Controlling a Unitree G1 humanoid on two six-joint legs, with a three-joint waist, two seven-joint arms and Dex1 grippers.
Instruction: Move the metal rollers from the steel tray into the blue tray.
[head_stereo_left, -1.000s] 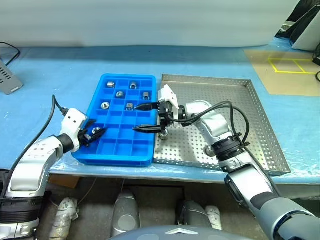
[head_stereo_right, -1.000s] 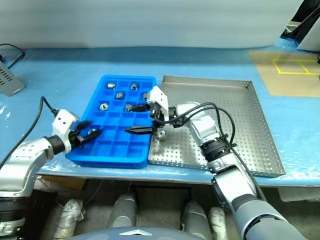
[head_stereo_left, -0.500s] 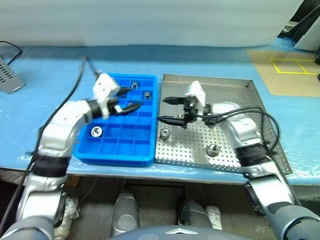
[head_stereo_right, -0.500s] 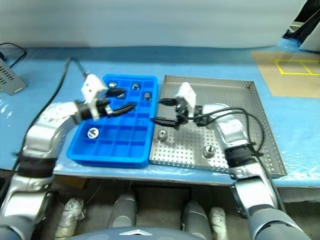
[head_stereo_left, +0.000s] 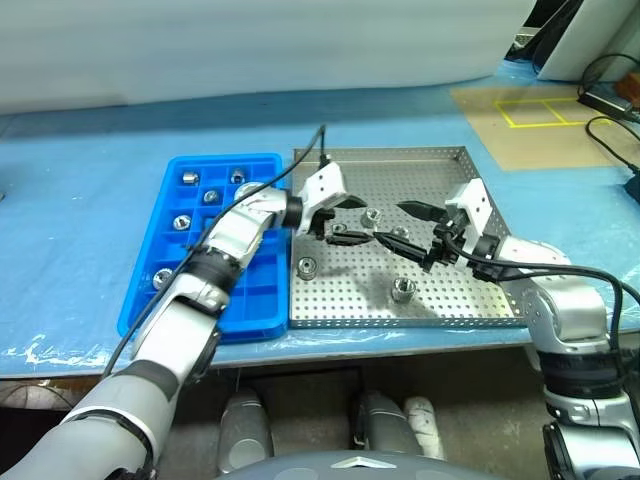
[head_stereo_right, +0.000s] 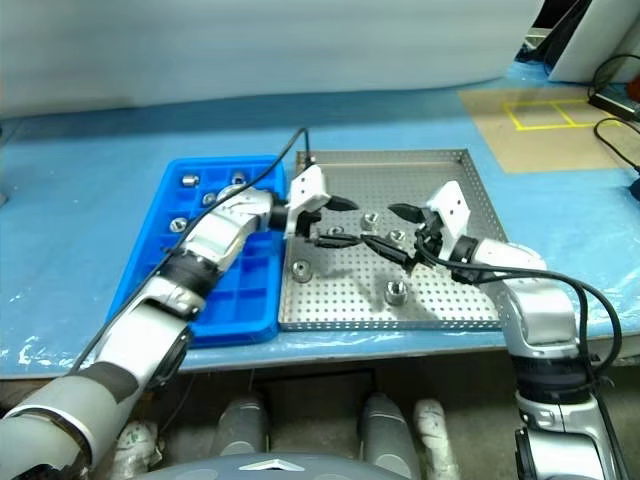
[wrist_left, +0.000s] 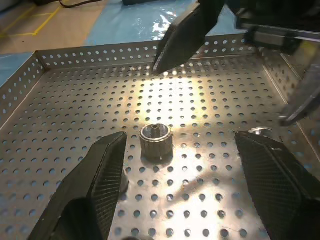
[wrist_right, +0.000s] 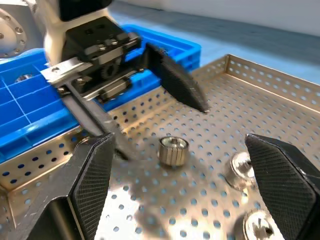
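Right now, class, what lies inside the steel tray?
Loose metal rollers lie on the steel tray's perforated floor, one near the blue tray. The open left gripper and right gripper hover over it, hiding the floor beneath them.

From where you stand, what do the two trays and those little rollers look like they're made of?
The steel tray looks like bare sheet metal: dull silver, perforated, catching glare. The blue tray looks like moulded plastic: uniform bright colour, smooth gridded walls. The metal rollers appear to be machined metal, shiny and ridged, though the exact alloy can't be told.
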